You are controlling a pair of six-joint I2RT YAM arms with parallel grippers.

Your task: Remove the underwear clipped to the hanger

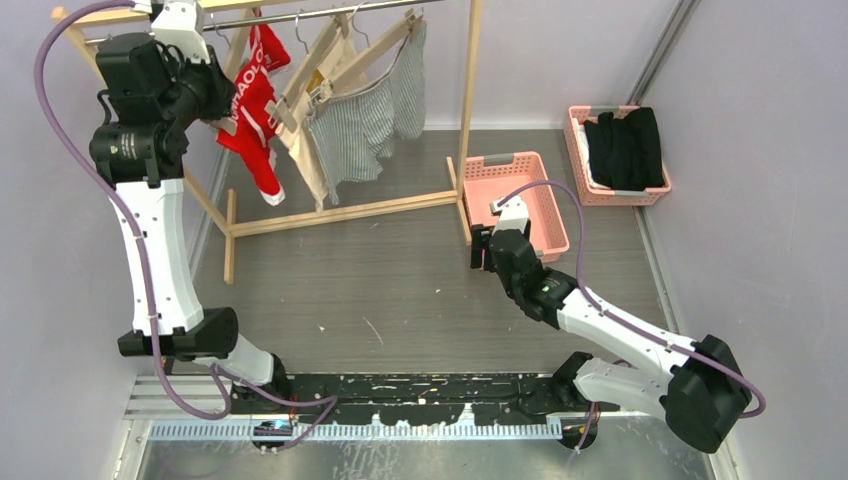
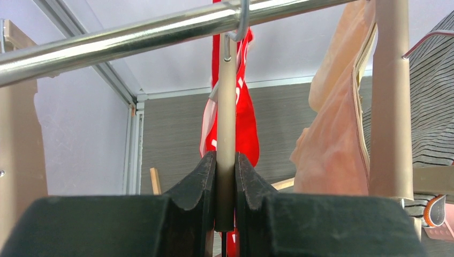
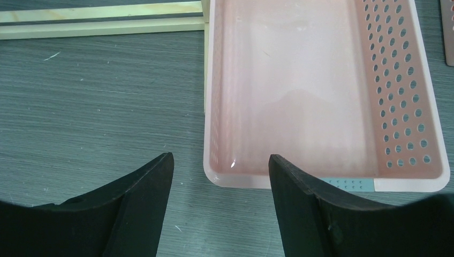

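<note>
None off yet: red shorts (image 1: 255,100), cream shorts (image 1: 308,150), pinstriped shorts (image 1: 362,125) are all hanging from the rail (image 2: 134,33). Left gripper (image 2: 226,160) fingers are pinching a hanger (image 2: 226,107); right gripper (image 3: 220,160) is hovering, fingers spread, over pink basket (image 3: 399,96).

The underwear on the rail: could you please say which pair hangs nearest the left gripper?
The red pair with white lettering, leftmost; the left gripper has jaws shut on its hanger. The cream pair and pinstriped pair hang farther right.
</note>
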